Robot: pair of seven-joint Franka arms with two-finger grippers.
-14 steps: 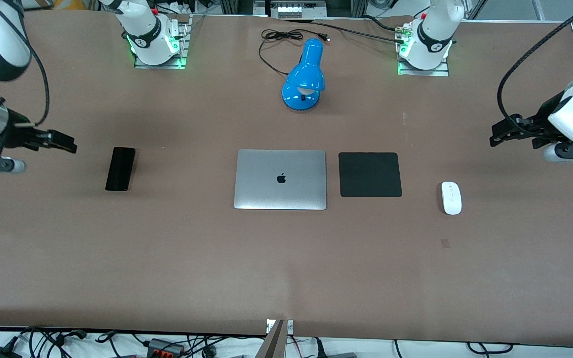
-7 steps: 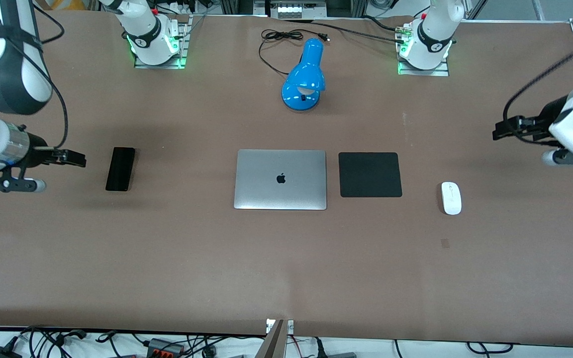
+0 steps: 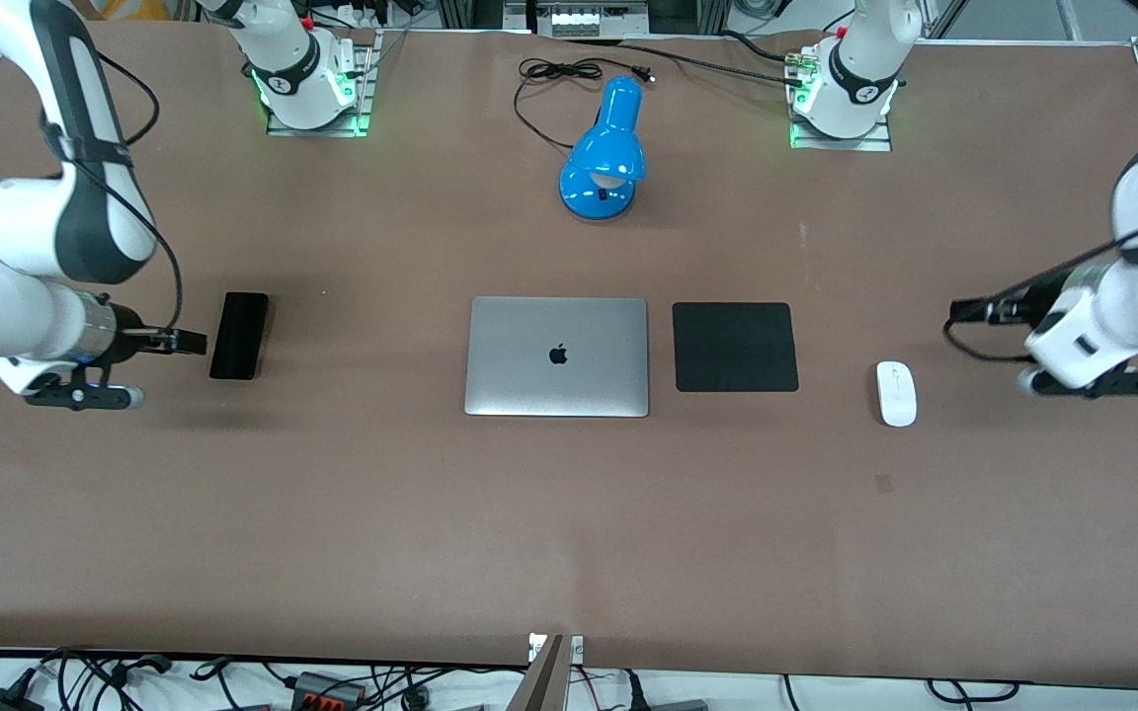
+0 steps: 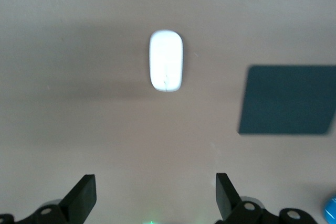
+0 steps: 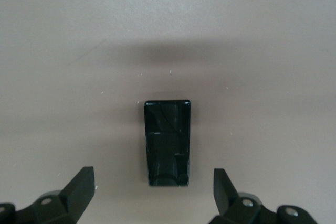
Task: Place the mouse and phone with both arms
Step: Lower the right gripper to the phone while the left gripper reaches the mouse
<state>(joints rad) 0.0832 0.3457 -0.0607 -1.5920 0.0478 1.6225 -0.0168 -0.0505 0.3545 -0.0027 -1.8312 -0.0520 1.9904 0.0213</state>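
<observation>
The white mouse [image 3: 896,393] lies on the brown table toward the left arm's end, beside the black mat [image 3: 735,347]. It also shows in the left wrist view [image 4: 166,60]. My left gripper [image 3: 964,310] is open and empty, in the air beside the mouse; its wrist view [image 4: 155,198] shows the jaws spread wide. The black phone [image 3: 239,335] lies flat toward the right arm's end, and shows in the right wrist view [image 5: 167,142]. My right gripper [image 3: 192,343] is open and empty, close beside the phone; in its wrist view [image 5: 155,195] the jaws stand wide apart.
A closed silver laptop [image 3: 557,355] lies at the table's middle, next to the mat. A blue desk lamp [image 3: 606,153] with a black cord stands farther from the front camera than the laptop. The arm bases [image 3: 304,79] stand along the table's edge.
Both arms have swung down and inward. The right gripper has closed in on the phone, and the left gripper has dropped toward the mouse. The phone and mouse have not moved.
</observation>
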